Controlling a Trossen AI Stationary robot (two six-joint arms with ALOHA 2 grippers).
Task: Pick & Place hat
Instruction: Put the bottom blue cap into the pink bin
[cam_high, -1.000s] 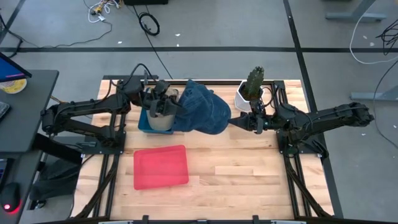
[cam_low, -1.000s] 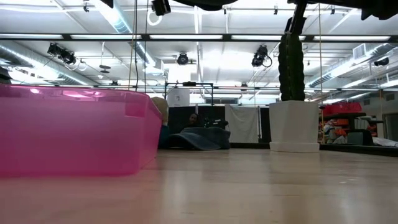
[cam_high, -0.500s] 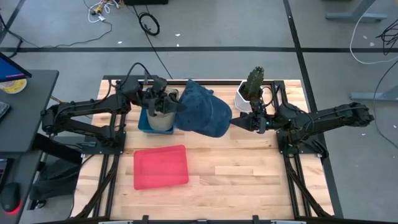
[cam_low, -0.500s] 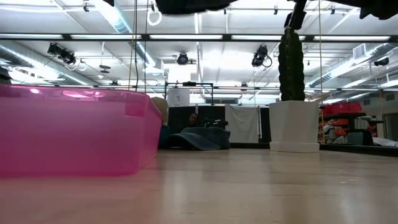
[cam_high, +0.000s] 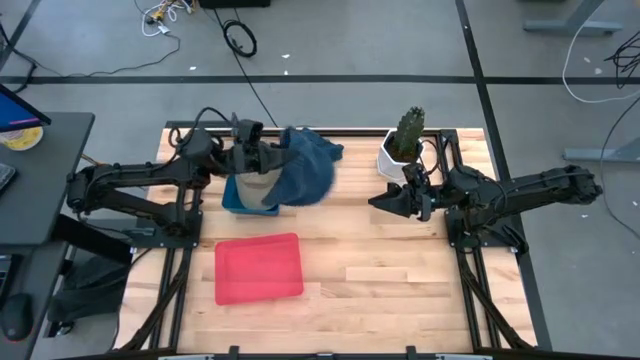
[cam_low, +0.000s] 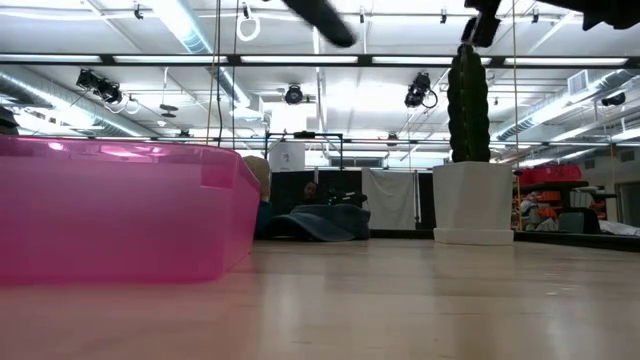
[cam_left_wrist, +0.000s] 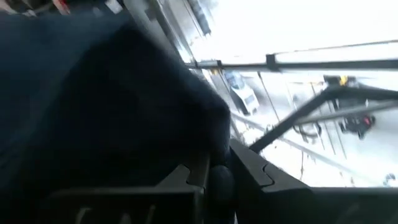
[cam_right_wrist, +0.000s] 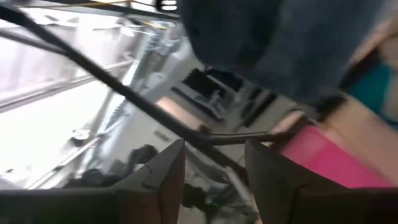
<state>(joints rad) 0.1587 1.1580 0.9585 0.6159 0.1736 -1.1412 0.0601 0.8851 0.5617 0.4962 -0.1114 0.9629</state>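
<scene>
Taking the blue bin (cam_high: 232, 196) as landmark: the pink tray (cam_high: 259, 268) sits nearest us, in front of the bin. Over the bin our left gripper (cam_high: 262, 160) pinches the denim hat (cam_high: 306, 168), fingers clamped on cloth. We judge lifting is underway: raise slowly so the hanging cloth rises without snagging. The hat droops, long axis running from the bin toward the cactus pot (cam_high: 394, 157). Right gripper (cam_high: 379, 201) is well apart, fingers spread, holding nothing.

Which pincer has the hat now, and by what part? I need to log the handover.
The left pincer grips the blue denim hat by its edge near the blue bin. The right pincer is open, holding nothing.
</scene>
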